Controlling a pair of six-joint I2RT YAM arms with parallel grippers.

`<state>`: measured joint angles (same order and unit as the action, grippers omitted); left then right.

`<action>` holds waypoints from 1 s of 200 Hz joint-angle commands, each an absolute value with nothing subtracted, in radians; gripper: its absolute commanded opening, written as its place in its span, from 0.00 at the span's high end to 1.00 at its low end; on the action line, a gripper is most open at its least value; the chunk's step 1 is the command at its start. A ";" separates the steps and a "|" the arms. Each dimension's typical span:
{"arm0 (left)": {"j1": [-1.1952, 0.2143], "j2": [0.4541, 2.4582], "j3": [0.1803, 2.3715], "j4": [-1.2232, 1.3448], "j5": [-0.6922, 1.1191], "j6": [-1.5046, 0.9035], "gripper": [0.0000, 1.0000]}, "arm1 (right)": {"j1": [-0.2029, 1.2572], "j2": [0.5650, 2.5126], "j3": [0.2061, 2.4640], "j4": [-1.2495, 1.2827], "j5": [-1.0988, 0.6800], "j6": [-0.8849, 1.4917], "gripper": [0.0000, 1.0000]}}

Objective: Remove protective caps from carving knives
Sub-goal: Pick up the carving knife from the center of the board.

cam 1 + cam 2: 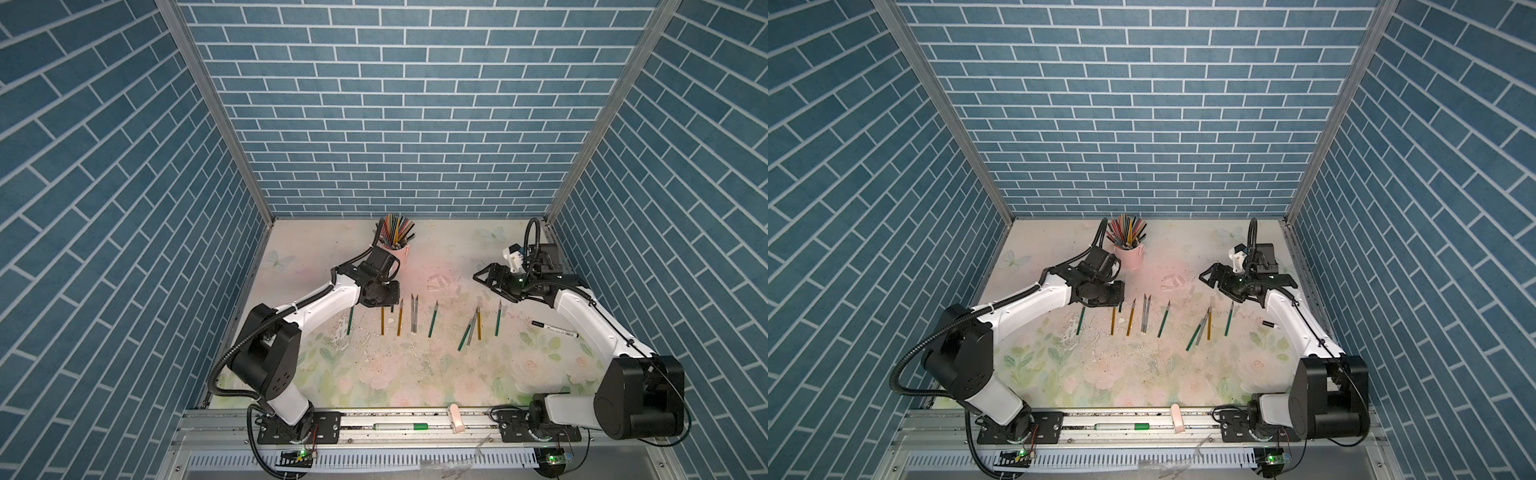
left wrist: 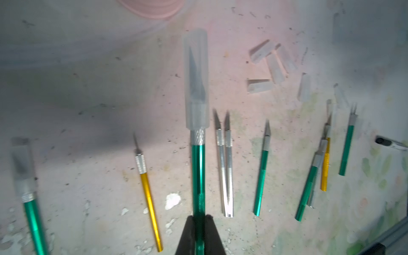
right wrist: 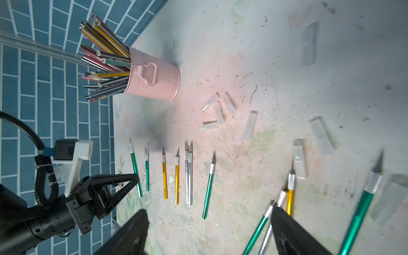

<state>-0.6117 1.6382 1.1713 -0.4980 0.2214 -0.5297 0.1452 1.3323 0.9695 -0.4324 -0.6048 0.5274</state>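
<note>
- In both top views the knives (image 1: 433, 319) lie in a loose row across the middle of the tabletop (image 1: 415, 382). The left end effector (image 1: 380, 294) hangs over the row's left end, and the right end effector (image 1: 484, 277) sits well apart, over and behind the row's right end. Loose caps (image 1: 440, 282) lie behind the row, between the two
- Left wrist view: the left end effector (image 2: 199, 217) is clamped on the green handle of the held knife (image 2: 198, 176), low on the handle and far from the blade. Its cap (image 2: 196, 77) is on, with the blade showing through the plastic. A second capped knife (image 2: 28, 209) lies on the tabletop to one side; the other knives here show bare blades
- Right wrist view: the right end effector (image 3: 207, 220) stands wide with nothing between its jaws, above the knives at the row's right end
- Handling, as a judgement: the knife looks light and stiff, and its smooth metal handle may slip or twist in a grip. The cap looks thin and slick and is probably held on by friction at the knurled collar, so hard pinching could squash it onto the blade
- Best hold is likely across the cap's middle, clear of the collar, pulling straight along the handle's line
</note>
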 commanded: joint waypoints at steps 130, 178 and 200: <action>-0.768 1.742 1.243 -0.307 0.348 -0.581 1.00 | 0.393 1.534 1.103 -0.273 -0.585 0.651 0.21; -0.781 1.756 1.256 -0.292 0.356 -0.586 1.00 | 0.418 1.578 1.121 -0.265 -0.583 0.660 0.30; -0.782 1.763 1.265 -0.294 0.363 -0.583 1.00 | 0.423 1.593 1.123 -0.264 -0.574 0.659 0.34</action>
<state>-0.7750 1.7458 1.2308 -0.3126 0.3542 -0.5774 0.4137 1.5749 1.0916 -0.2752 -0.5934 0.6327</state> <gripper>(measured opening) 0.094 0.672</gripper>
